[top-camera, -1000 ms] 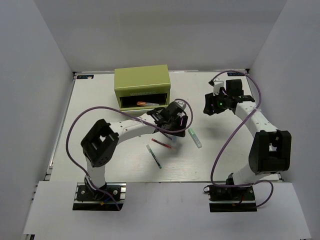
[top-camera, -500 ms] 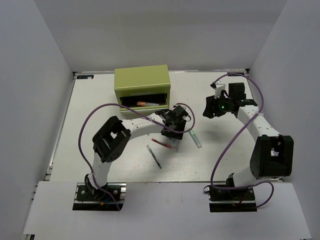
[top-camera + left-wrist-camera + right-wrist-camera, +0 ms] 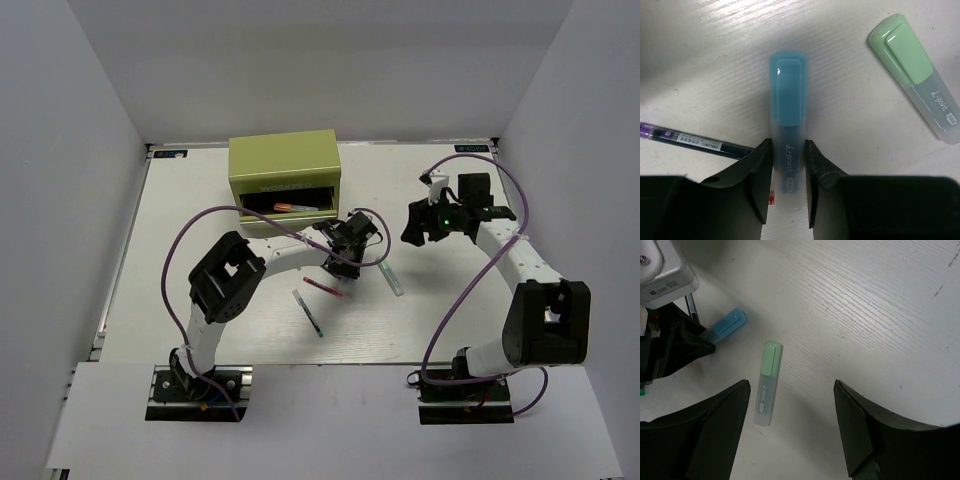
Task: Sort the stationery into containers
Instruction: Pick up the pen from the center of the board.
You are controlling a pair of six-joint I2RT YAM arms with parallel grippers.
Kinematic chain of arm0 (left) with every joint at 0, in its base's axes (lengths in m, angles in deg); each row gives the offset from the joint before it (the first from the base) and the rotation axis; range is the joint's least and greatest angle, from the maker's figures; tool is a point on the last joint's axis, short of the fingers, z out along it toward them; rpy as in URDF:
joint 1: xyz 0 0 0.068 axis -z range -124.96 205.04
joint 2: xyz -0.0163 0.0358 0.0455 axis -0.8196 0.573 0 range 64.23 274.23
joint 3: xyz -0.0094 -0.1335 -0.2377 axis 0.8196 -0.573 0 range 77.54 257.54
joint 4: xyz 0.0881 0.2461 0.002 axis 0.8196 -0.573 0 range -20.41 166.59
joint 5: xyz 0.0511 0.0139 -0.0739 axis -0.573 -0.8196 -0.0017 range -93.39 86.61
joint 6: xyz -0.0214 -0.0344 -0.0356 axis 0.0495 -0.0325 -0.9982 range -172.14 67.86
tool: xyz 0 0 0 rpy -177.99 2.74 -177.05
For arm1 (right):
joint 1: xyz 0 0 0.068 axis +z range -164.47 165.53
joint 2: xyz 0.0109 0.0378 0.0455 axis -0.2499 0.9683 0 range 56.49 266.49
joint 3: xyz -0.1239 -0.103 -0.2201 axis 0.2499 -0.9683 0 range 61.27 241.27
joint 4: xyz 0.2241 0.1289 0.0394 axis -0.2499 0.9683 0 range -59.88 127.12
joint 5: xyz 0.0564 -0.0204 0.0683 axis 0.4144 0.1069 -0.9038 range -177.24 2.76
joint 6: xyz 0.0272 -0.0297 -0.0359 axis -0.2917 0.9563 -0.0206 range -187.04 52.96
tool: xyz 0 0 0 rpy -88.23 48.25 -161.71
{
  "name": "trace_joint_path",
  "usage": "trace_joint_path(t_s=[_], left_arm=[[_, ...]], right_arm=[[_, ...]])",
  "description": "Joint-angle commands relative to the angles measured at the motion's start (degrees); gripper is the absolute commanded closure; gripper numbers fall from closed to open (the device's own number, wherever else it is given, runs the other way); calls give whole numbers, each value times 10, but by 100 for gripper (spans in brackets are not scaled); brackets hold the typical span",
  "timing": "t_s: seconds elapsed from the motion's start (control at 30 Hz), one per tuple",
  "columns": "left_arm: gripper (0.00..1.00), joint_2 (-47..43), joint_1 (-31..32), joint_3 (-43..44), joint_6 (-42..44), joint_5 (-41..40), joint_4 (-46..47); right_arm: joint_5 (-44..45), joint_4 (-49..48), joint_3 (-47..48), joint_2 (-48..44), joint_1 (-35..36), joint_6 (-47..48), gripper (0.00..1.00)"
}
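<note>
At mid-table, left claw point(image 3: 788, 152) pinches light blue highlighter point(image 3: 788, 95), green highlighter point(image 3: 917, 75) near; right claw point(image 3: 791, 390) wide open, empty.

The left arm point(image 3: 270, 258) reaches from its near-left base to the middle of the worktop point(image 3: 180, 220), its claw point(image 3: 788, 150) down low, both fingers pressed against the blue highlighter point(image 3: 788, 100). The right arm point(image 3: 510, 250) arcs far and bends left, its claw point(image 3: 790, 390) spread wide, held above the worktop.

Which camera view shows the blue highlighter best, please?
The left wrist view: the blue highlighter fills it, lettering legible, between the left fingers. The right wrist view shows only its cap end, small. The top view hides it under the left gripper.
</note>
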Motion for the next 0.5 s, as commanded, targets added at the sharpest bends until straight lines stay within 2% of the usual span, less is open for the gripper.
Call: trace_joint_path(t_s=[0.0,0.07,0.1,0.17,0.27,0.33,0.47], left_arm=[[65,-25,1,17,8,-2,0],[69,-43,1,17,14,16,18],[71,-55,1,9,38,57,30],[79,-104,1,-21,79,98,92],[83,-171,-10,-65,126,160,137],[85,-198,-18,-71,169,185,127],[96,-238,-30,-44,244,201,59]], right_arm=[[-21,-6,-8,-25,-2,18,24],[-22,-4,-9,-28,-1,27,17],[-20,-4,-12,-30,-2,29,10],[-17,-2,-13,-31,-1,36,10],[-13,-4,-15,-34,-1,42,10],[-9,-6,-13,-32,-2,47,10],[6,-10,-11,-34,-1,61,10]])
